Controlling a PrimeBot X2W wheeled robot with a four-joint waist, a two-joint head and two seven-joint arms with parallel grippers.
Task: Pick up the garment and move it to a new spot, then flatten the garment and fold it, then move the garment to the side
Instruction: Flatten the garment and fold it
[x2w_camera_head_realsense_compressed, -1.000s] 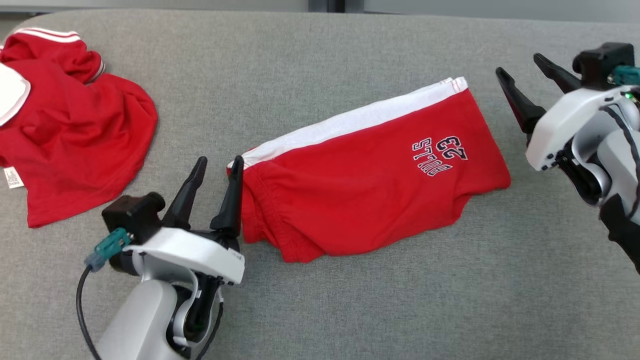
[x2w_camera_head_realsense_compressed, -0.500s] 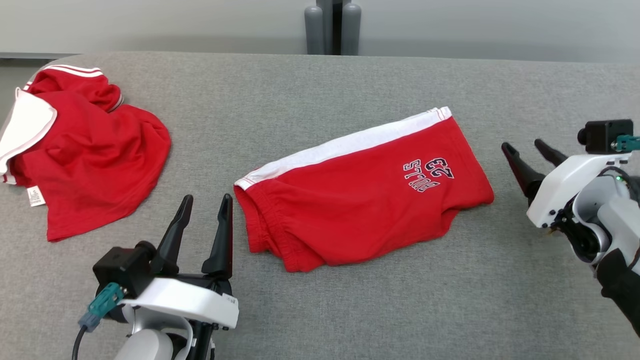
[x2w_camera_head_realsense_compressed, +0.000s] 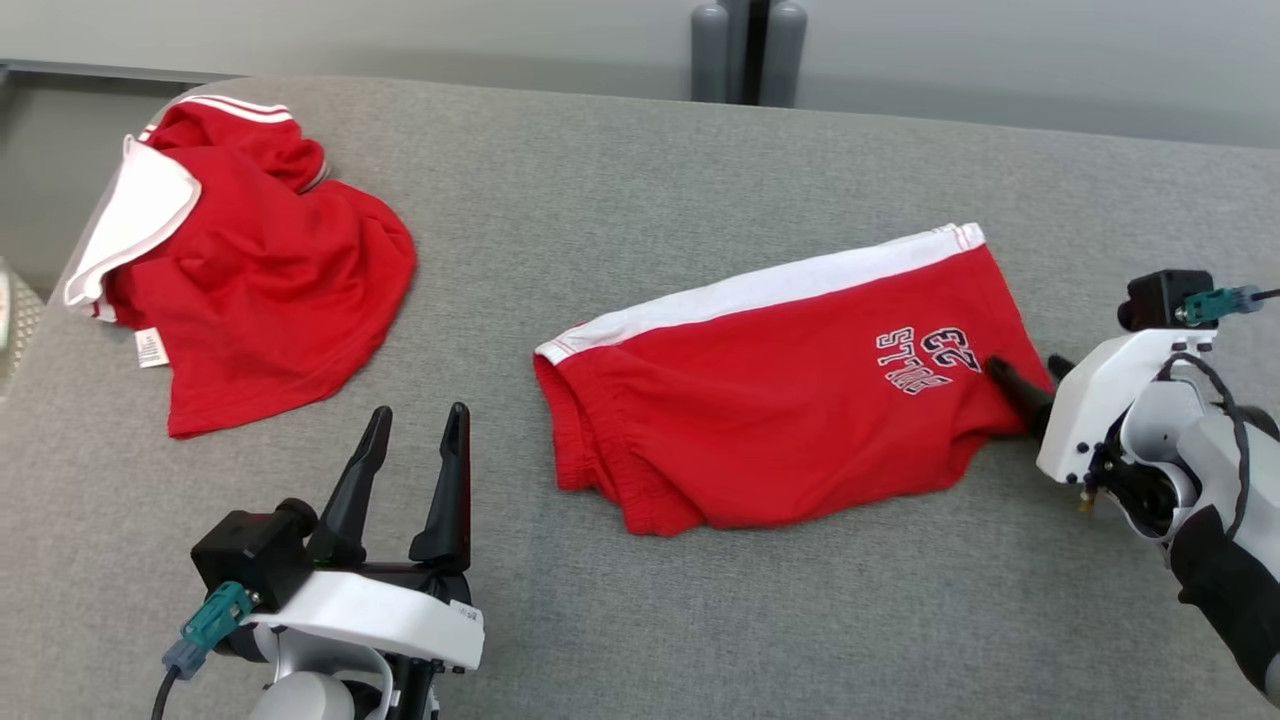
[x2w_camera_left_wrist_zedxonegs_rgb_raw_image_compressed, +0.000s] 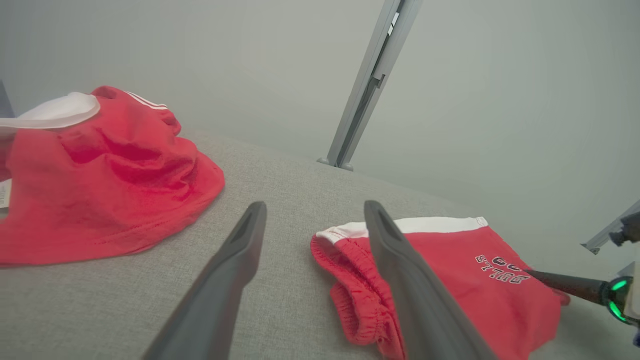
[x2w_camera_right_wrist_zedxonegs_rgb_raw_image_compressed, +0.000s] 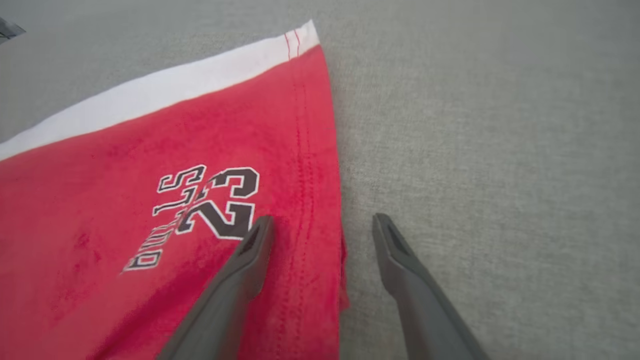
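Your folded red shorts (x2w_camera_head_realsense_compressed: 760, 420) lie flat near the middle of the grey worktop (x2w_camera_head_realsense_compressed: 600, 180), the white side stripe along the far edge and the elastic waistband towards your left. Your right claw (x2w_camera_head_realsense_compressed: 1025, 366) stands wide and holds nothing; it straddles the hemmed leg edge, one finger over the red cloth just beside the "BULLS 23" print (x2w_camera_head_realsense_compressed: 925, 358), the other over bare worktop. You cannot tell whether it touches the fabric. Your left claw (x2w_camera_head_realsense_compressed: 419, 410) is also spread wide and empty, near the waistband end but apart from it. A crumpled red shirt (x2w_camera_head_realsense_compressed: 270, 270) sits well apart at the far left.
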